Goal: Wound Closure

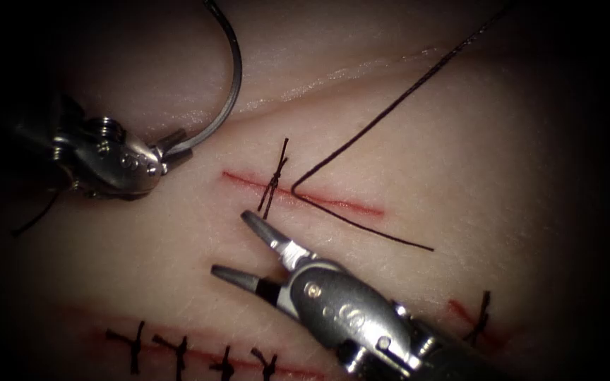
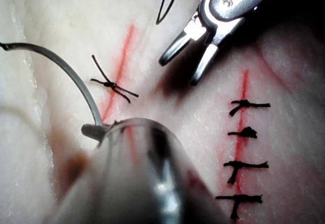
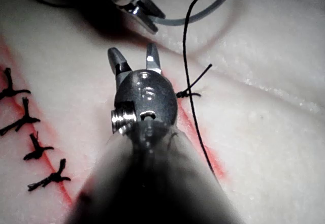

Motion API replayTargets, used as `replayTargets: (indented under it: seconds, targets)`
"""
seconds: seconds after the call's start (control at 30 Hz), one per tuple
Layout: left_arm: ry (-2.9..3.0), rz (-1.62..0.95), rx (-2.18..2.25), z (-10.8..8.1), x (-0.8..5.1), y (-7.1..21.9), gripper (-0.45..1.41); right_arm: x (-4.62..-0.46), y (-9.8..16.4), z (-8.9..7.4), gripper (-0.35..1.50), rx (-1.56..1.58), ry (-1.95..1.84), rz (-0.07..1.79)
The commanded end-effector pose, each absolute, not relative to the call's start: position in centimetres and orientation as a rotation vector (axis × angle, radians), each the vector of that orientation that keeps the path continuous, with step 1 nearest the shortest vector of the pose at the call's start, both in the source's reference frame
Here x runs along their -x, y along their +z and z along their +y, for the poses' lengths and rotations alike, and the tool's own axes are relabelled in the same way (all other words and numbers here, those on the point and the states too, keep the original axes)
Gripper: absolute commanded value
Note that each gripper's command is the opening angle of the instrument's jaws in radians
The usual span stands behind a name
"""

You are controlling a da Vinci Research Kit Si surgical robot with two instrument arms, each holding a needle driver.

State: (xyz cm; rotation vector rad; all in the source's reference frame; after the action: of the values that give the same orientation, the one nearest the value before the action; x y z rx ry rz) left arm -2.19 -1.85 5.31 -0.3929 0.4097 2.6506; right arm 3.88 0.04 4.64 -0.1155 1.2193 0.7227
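Observation:
My left tool (image 1: 175,147) sits left of the cut (image 1: 333,202), shut on the curved needle (image 1: 235,77) near one end. The needle arcs up and away, free of the tissue (image 1: 142,240). The left wrist view has that needle (image 2: 68,66) rising from the shut left tool (image 2: 97,130). Black thread (image 1: 390,106) runs down from the upper right, bends sharply at the cut just right of a tied knot (image 1: 274,178), then trails to the lower right. My right tool (image 1: 233,247) hovers just below the cut, open and holding nothing. In its own view the right tool (image 3: 134,56) is spread.
A second cut (image 1: 199,356) along the near edge is closed with several black stitches. Another stitch (image 1: 483,317) sits at the lower right. A loose dark thread end (image 1: 37,219) lies under the left tool. A pale ridge (image 1: 361,70) crosses the far tissue.

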Motion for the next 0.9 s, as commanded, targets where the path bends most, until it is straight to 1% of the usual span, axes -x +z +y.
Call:
replayTargets:
  seconds: [0.03,0.13,0.17,0.2,0.27,0.3,0.33,0.37,0.43,0.47,0.5,0.53,0.6,0.73,0.77,0.9]
  targets:
    - [2.650,0.420,0.387,-1.94,2.23,5.36,-0.45,-3.87,4.64,0.12,0.43,0.111,0.736,1.210]
    - [2.645,0.452,0.378,-1.99,2.33,5.31,-0.45,-3.82,4.56,0.27,0.36,0.119,0.764,1.190]
    - [2.638,0.470,0.375,-2.02,2.39,5.29,-0.45,-3.81,4.54,0.31,0.24,0.122,0.772,1.187]
    - [2.625,0.494,0.366,-2.06,2.49,5.27,-0.45,-3.79,4.48,0.36,0.19,0.144,0.805,1.190]
    - [2.616,0.523,0.352,-2.11,2.61,5.25,-0.45,-3.77,4.41,0.40,0.29,0.171,0.865,1.183]
    - [2.604,0.546,0.338,-2.15,2.74,5.24,-0.45,-3.76,4.32,0.45,0.63,0.209,0.917,1.150]
    - [2.604,0.546,0.338,-2.15,2.74,5.24,-0.45,-3.76,4.32,0.45,0.63,0.209,0.917,1.150]
    - [2.600,0.581,0.320,-2.18,2.82,5.24,-0.45,-3.76,4.22,0.49,0.93,0.234,0.973,1.102]
    - [2.588,0.632,0.294,-2.20,2.89,5.24,-0.45,-3.76,4.14,0.53,1.03,0.258,1.009,1.056]
    - [2.582,0.652,0.284,-2.21,2.91,5.24,-0.45,-3.76,4.09,0.56,1.05,0.278,1.033,1.030]
    - [2.570,0.683,0.275,-2.22,2.92,5.25,-0.45,-3.75,4.06,0.60,1.12,0.303,1.051,1.009]
    - [2.550,0.736,0.248,-2.25,2.92,5.26,-0.45,-3.74,4.01,0.70,1.28,0.333,1.108,0.947]
    - [2.549,0.777,0.227,-2.28,2.92,5.27,-0.45,-3.74,4.03,0.77,1.35,0.363,1.150,0.898]
    - [2.550,0.852,0.213,-2.32,2.93,5.26,-0.45,-3.75,4.08,0.82,1.33,0.377,1.182,0.858]
    - [2.548,0.906,0.187,-2.35,2.94,5.25,-0.45,-3.76,4.12,0.84,1.32,0.388,1.200,0.836]
    - [2.546,0.941,0.170,-2.36,2.96,5.23,-0.45,-3.81,4.16,0.90,1.30,0.393,1.231,0.802]
